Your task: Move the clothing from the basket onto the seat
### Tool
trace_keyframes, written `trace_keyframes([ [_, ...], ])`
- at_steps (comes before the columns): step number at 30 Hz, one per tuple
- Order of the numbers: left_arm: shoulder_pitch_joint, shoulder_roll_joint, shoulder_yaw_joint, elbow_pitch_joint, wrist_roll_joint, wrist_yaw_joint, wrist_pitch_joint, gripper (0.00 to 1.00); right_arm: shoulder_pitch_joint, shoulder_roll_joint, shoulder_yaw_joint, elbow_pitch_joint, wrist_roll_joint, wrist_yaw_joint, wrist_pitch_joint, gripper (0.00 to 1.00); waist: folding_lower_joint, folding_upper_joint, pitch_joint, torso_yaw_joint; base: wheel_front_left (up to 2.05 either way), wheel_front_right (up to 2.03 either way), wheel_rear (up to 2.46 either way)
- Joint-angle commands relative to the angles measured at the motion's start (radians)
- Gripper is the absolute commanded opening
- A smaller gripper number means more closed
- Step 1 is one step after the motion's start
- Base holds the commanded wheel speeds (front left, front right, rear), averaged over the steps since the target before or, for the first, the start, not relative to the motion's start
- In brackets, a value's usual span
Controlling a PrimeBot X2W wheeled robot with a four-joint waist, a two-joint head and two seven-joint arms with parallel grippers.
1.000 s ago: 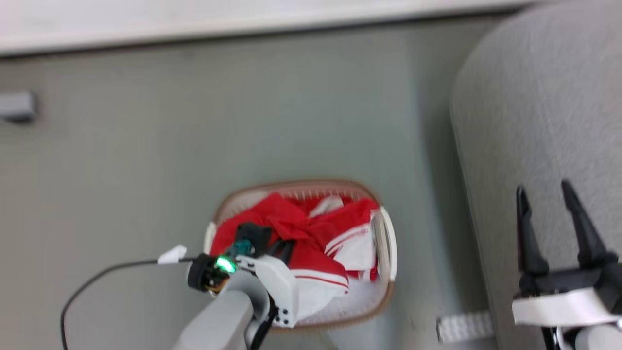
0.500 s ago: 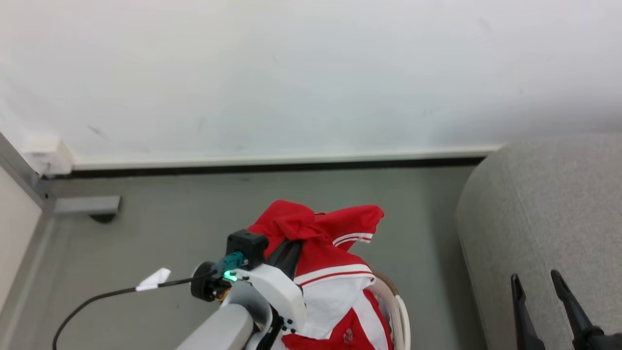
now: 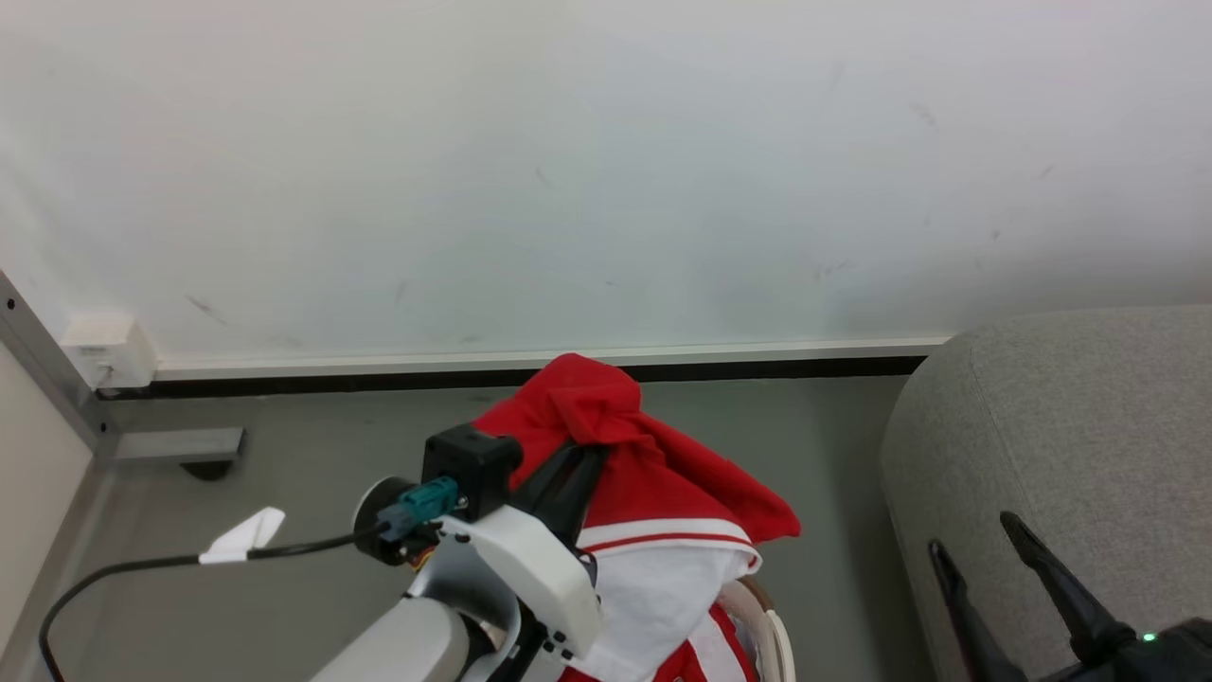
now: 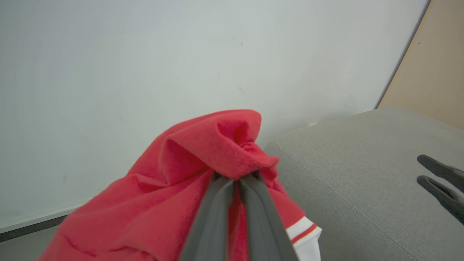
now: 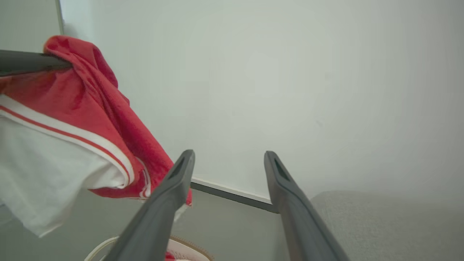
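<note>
My left gripper [image 3: 578, 455] is shut on a bunched fold of a red garment [image 3: 653, 483] with white panels and stripes, which hangs from it well above the floor. In the left wrist view the two fingers [image 4: 217, 203] pinch the red cloth [image 4: 203, 145] tightly. Below it a piece of the cream basket [image 3: 772, 635] rim shows at the bottom edge, with more red cloth [image 5: 168, 256] inside. The grey sofa [image 3: 1060, 426] stands to the right. My right gripper [image 3: 985, 545] is open over the sofa's near edge, holding nothing.
A white wall [image 3: 568, 170] with a pale skirting and dark gap runs across the back. A grey bracket [image 3: 180, 443] sits on the floor at the left by a metal frame post. A black cable [image 3: 142, 564] with a white tag trails from my left wrist.
The head camera tilted up from the floor to the wall. My left gripper lifted the red garment out of the basket and carried it higher, with the cloth now draping down to the right.
</note>
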Motion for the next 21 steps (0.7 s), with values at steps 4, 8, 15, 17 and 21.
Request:
trace_keyframes([
  [4,0.018,0.013,-0.015,-0.055,0.013,0.007,0.027,0.00,-0.090,-0.135,0.148,-0.060,0.091,-0.002,0.082,1.00,0.0002,-0.0001,0.003,-0.001,0.00,0.00,0.00],
  [8,0.020,-0.001,-0.040,-0.074,0.015,0.000,0.040,0.00,-0.214,-0.254,0.327,-0.099,0.191,-0.002,0.181,1.00,0.0002,-0.0001,0.006,0.002,0.00,0.00,0.00],
  [15,-0.004,-0.039,-0.087,-0.067,0.021,-0.024,0.048,0.00,-0.426,-0.322,0.570,-0.043,0.307,-0.002,0.248,1.00,0.0002,-0.0001,0.009,0.022,0.00,0.00,0.00],
  [17,-0.012,-0.049,-0.099,-0.062,0.022,-0.033,0.050,0.00,-0.472,-0.310,0.630,-0.008,0.347,-0.002,0.246,1.00,0.0002,-0.0001,0.010,0.030,0.00,0.00,0.00],
  [21,-0.024,-0.068,-0.119,-0.050,0.022,-0.048,0.051,0.00,-0.551,-0.280,0.744,0.079,0.392,-0.002,0.226,1.00,0.0002,-0.0001,0.009,0.045,0.00,0.00,0.00],
])
